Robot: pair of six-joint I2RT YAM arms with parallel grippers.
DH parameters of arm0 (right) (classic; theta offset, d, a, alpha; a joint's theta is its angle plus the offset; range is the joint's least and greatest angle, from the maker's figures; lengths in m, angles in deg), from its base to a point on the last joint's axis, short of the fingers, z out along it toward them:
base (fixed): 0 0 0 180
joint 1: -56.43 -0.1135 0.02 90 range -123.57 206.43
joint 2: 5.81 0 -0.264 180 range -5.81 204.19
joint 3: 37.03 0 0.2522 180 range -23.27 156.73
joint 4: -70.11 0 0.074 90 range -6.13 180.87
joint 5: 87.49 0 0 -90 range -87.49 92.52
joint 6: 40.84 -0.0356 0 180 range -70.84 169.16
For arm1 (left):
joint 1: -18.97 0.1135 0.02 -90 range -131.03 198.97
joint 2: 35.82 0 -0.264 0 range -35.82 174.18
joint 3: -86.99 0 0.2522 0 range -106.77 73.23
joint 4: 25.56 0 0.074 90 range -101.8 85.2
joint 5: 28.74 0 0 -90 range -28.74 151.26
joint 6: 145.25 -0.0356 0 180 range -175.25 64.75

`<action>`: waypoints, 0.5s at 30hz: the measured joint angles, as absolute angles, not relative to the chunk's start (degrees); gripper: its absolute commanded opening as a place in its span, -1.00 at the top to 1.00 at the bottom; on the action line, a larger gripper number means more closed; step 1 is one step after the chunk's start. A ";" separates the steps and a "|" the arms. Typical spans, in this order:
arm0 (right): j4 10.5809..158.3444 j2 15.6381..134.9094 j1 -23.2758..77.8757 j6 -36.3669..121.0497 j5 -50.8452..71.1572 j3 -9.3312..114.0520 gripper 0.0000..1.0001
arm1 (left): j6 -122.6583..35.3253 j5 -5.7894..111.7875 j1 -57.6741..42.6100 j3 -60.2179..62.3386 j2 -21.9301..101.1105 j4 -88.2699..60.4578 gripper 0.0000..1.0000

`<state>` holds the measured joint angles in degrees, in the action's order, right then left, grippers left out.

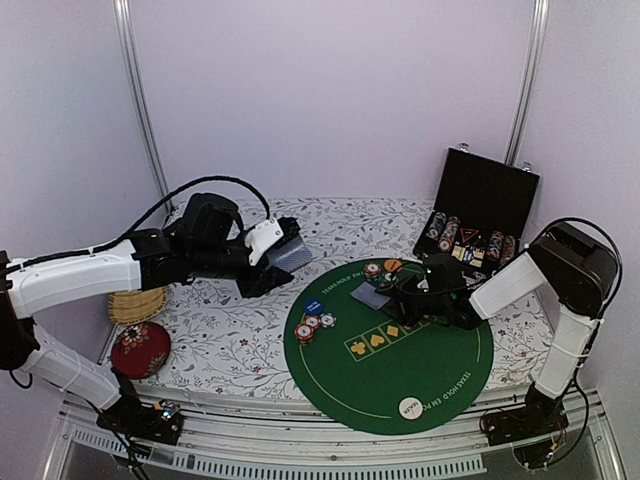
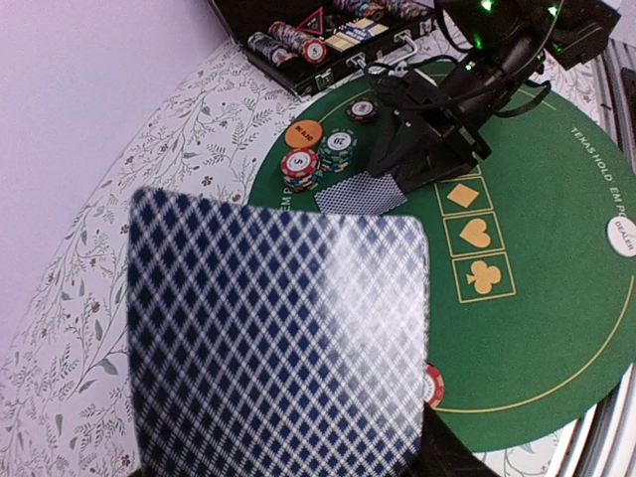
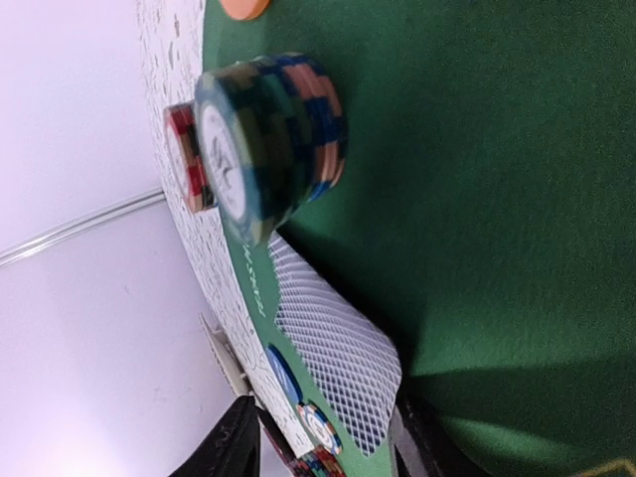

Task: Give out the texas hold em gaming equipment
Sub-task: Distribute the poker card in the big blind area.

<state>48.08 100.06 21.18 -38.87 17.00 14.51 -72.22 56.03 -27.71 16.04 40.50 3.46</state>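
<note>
red and white poker chips [image 2: 299,167] show "5"; green poker chips [image 2: 340,149] show "20". they sit on the round green felt mat [image 1: 440,370], which says "texas hold em". white round disc [image 1: 409,407] says "dealer". left claw [image 1: 280,262] pinches blue and white diamond-backed playing cards [image 2: 278,338] up over the flowery cloth [image 1: 230,330]. right claw [image 1: 390,293] is partly open, one card [image 3: 333,378] flat on the mat between its fingers.

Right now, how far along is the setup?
Done: chip stacks, button discs and one face-down card lie on the green mat. In hand: left gripper holds the card deck; right gripper part open around the face-down card. Left: likely more cards to deal; chips sit in the case.
</note>
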 measured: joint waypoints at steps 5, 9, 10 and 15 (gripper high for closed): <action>51.57 95.66 21.18 -37.71 17.48 13.02 -0.39 | -72.22 56.18 -27.71 16.08 39.97 3.46 -0.04; 56.47 90.77 21.18 -34.98 17.63 12.78 -0.71 | -72.24 56.18 -27.71 16.08 39.84 3.44 -0.04; 58.63 88.93 21.16 -33.28 17.59 12.98 -0.83 | -72.24 56.18 -27.71 16.08 39.82 3.44 -0.04; 74.26 82.68 19.39 -20.58 13.98 21.35 -0.98 | -72.46 56.16 -27.71 16.17 39.80 3.44 -0.04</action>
